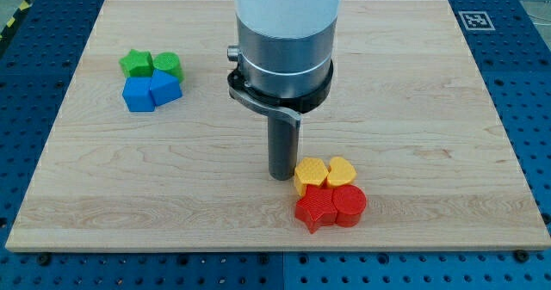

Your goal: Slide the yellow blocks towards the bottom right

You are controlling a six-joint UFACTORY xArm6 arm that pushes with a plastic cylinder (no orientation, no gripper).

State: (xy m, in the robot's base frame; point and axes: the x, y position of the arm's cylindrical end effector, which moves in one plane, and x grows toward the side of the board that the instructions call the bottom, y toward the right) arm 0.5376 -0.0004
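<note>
My tip [281, 176] (a bare rod, no hand to open or hold) touches the left yellow block [310, 173]; the yellow heart [342, 170] adjoins, red blocks [331, 207] below, lower-right on the surface [413, 109].

Blocked toward the view's bottom right: red star-shaped block [314, 210] and red round block [349, 206] touching the two yellow blocks [325, 174]. Dark rod tip [281, 176] seemingly touching their left. Green-and-blue cluster [151, 80] well apart on wooden worktop [430, 109].
</note>
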